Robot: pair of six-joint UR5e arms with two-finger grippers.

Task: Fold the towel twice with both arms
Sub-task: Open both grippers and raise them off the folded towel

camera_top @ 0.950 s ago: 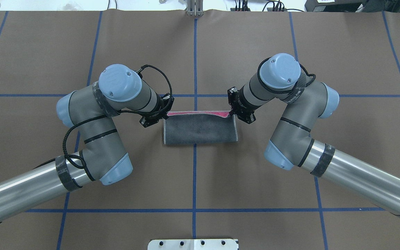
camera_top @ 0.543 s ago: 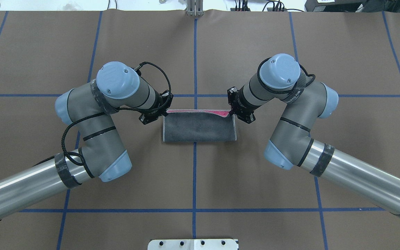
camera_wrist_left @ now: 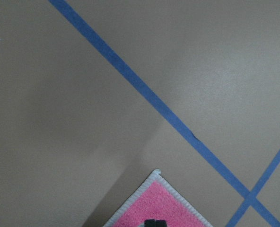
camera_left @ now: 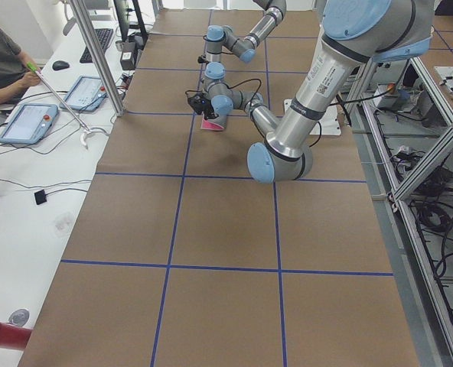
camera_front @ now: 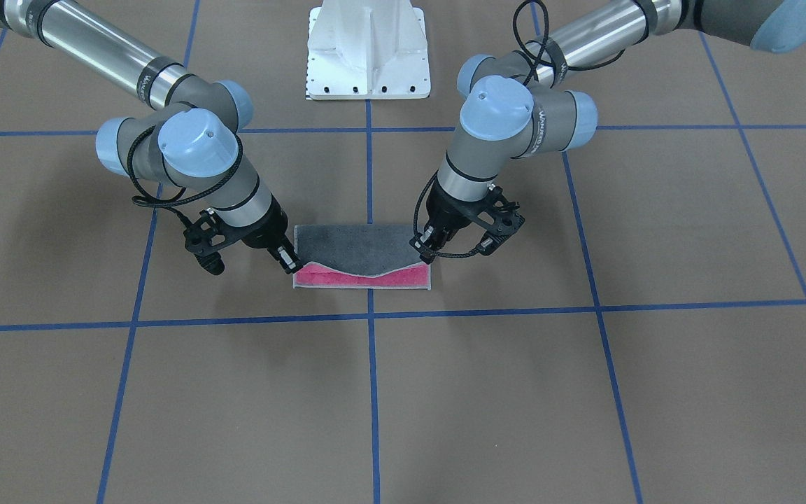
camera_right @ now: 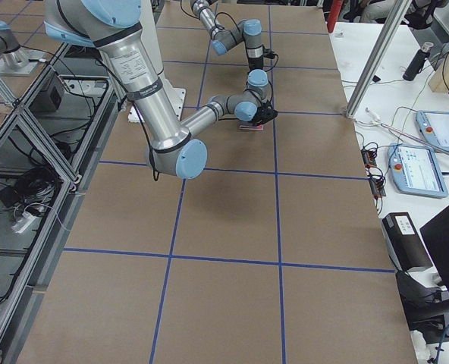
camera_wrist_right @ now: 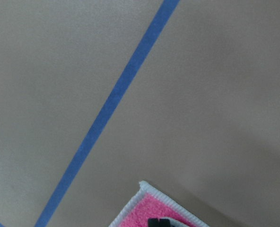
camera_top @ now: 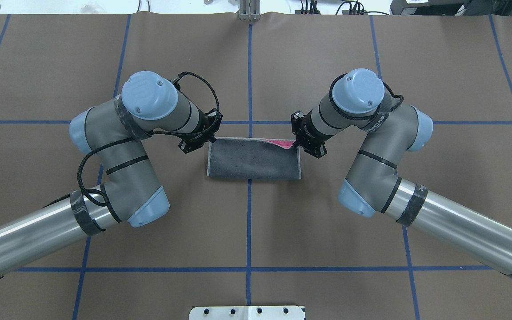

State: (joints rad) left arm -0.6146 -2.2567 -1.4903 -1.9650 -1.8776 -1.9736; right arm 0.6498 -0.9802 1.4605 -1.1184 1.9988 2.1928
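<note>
Closing 1st fold | towel (camera_top: 254, 159) at centre of bench (camera_top: 256, 231) | L claw (camera_top: 209, 141), R claw (camera_top: 297, 143) each clamped on a flap corner | pink toward far edge shrank vs 1 s ago: fold nearly shut

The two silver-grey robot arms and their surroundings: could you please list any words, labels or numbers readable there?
Nothing is legible.
White lettering on a black band of the silver-grey tubular left arm: too blurred to read.
White lettering on a black band of the silver-grey tubular right arm: likewise blurred.
On the pink and dark grey terry towel: no text.
</note>
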